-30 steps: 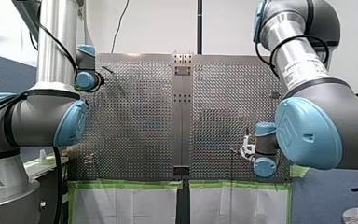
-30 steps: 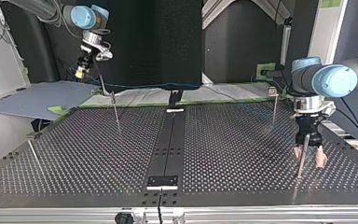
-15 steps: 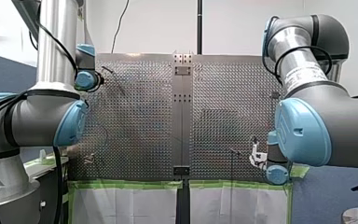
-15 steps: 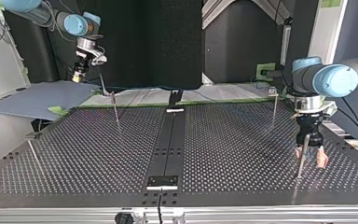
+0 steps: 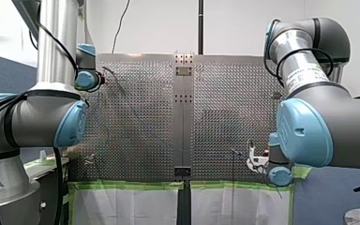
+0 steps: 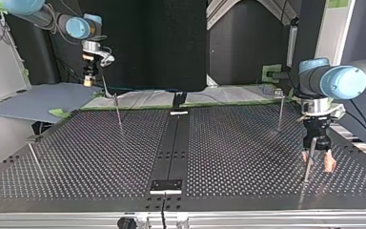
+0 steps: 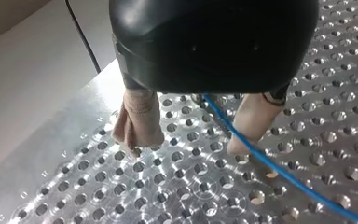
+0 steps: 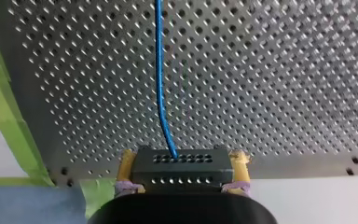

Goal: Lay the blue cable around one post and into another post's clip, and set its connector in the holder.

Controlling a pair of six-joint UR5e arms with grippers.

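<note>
1. Blue cable (image 7: 279, 170) runs between my left gripper's (image 7: 189, 144) spread beige pads (image 7: 137, 126), which straddle a post (image 6: 306, 167) low over the perforated table (image 7: 98, 196).
2. Over on the right, my right gripper (image 8: 182, 161) is pinching the black connector (image 8: 182, 171) between yellow pads (image 8: 127, 163), near the table's taped edge.
3. My guess: early days. Post wrap unconfirmed, clip and holder both left to do.

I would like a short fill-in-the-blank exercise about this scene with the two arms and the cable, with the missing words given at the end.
1. The cable running from the connector is ____ in colour.
2. The jaws of my right gripper are shut on the black ____.
3. The jaws of my left gripper are ____, gripping nothing.
4. The tape at the edge of the table is ____.

Missing words: blue; connector; open; green.
</note>
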